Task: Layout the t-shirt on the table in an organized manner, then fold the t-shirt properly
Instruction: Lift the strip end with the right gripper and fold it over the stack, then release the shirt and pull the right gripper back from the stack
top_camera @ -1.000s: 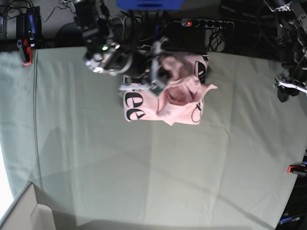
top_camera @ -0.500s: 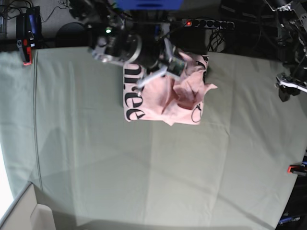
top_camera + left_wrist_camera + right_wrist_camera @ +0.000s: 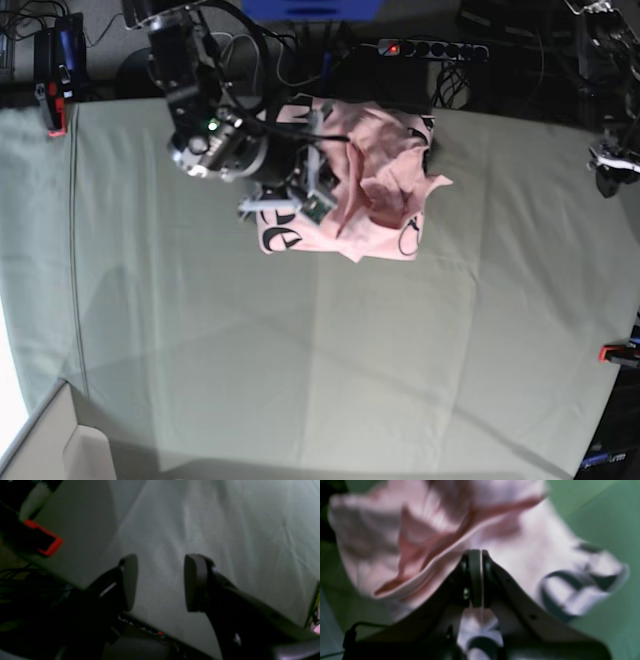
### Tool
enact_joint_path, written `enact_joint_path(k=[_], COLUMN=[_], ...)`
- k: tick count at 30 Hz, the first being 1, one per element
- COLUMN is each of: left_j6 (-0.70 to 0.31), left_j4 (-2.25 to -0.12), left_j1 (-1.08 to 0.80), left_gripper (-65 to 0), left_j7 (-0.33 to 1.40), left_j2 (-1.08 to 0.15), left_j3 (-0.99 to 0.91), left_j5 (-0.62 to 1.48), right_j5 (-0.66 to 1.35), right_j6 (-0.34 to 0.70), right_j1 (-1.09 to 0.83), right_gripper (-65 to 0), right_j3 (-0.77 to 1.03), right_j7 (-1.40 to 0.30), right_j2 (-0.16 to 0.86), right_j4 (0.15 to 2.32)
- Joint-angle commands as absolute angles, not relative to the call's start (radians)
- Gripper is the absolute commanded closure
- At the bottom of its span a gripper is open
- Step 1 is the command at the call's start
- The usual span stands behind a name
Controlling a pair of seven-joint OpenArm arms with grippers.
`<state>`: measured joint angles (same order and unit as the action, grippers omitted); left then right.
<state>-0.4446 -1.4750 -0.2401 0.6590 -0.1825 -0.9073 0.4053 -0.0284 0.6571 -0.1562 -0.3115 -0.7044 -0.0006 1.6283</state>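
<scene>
The light pink t-shirt (image 3: 375, 185) lies crumpled at the far middle of the table (image 3: 300, 340), with black lettering showing at its near left edge. My right gripper (image 3: 312, 200) sits over the shirt's left side. In the right wrist view its fingers (image 3: 475, 575) are pressed together at a folded hem of the t-shirt (image 3: 520, 545), shut on the fabric. My left gripper (image 3: 610, 175) hangs off to the far right, away from the shirt. In the left wrist view it (image 3: 161, 582) is open, with only bare table cloth (image 3: 225, 530) between the pads.
Red clamps sit at the far left edge (image 3: 55, 125) and the right edge (image 3: 618, 352); one (image 3: 42, 540) shows near my left gripper. A power strip (image 3: 430, 48) and cables lie behind the table. A pale box corner (image 3: 40, 440) is at the near left.
My right arm swung up toward the far edge, then came back down and left, dragging fabric with it. More pink cloth now covers the shirt's upper left. The left gripper shifted slightly.
</scene>
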Motion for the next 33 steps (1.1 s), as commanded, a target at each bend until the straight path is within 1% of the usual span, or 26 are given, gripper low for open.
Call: enact_joint_path(k=[1,5,7,12,16,19,23,25,30,33], left_j6=[-0.447,-0.447,-0.447,-0.447,-0.447,-0.447,-0.447,-0.447,-0.447,-0.447], left_j4=[-1.494,-1.495,-1.495,-1.495,-1.495,-1.495,-1.497,-1.497,-1.497,-1.497], left_j1=[-0.234,-0.234,-0.237,-0.243,-0.243,-0.243,-0.243,-0.242,-0.231,-0.228], left_gripper=[-29.8,-29.8,-29.8,-29.8,-29.8,-29.8,-29.8,-29.8,-29.8,-29.8], left_j7=[0.641,0.641,0.641,0.641,0.641,0.641,0.641,0.641,0.641,0.641], left_j2=[-0.197,-0.197,-0.197,-0.197,-0.197,-0.197,-0.188,-0.186,-0.168,-0.166], left_j3=[-0.908,-0.908,-0.908,-0.908,-0.909,-0.909,-0.908,-0.903,-0.903,-0.903], left_j5=[0.42,0.42,0.42,0.418,0.417,0.42,0.42,0.421,0.421,0.421], right_j5=[-0.008,-0.008,-0.008,-0.008,-0.008,-0.01,-0.012,-0.012,-0.012,-0.012], right_j6=[0.661,0.657,0.657,0.664,0.661,0.659,0.659,0.662,0.661,0.661], right_j1=[-0.142,-0.128,-0.11,-0.097,-0.096,-0.096,-0.062,-0.053,-0.036,-0.015], right_gripper=[0.0,0.0,0.0,0.0,0.0,0.0,0.0,0.0,0.0,0.0], right_j3=[-0.352,-0.493,-0.532,-0.596,-0.595,-0.515,-0.36,-0.289,-0.225,-0.188], right_j7=[-0.674,-0.665,-0.659,-0.657,-0.657,-0.657,-0.668,-0.668,-0.657,-0.657], right_j2=[-0.013,-0.021,-0.05,-0.091,-0.09,-0.085,-0.084,-0.062,-0.018,-0.015], right_j4=[1.632,1.567,1.554,1.58,1.655,1.695,1.673,1.656,1.558,1.492])
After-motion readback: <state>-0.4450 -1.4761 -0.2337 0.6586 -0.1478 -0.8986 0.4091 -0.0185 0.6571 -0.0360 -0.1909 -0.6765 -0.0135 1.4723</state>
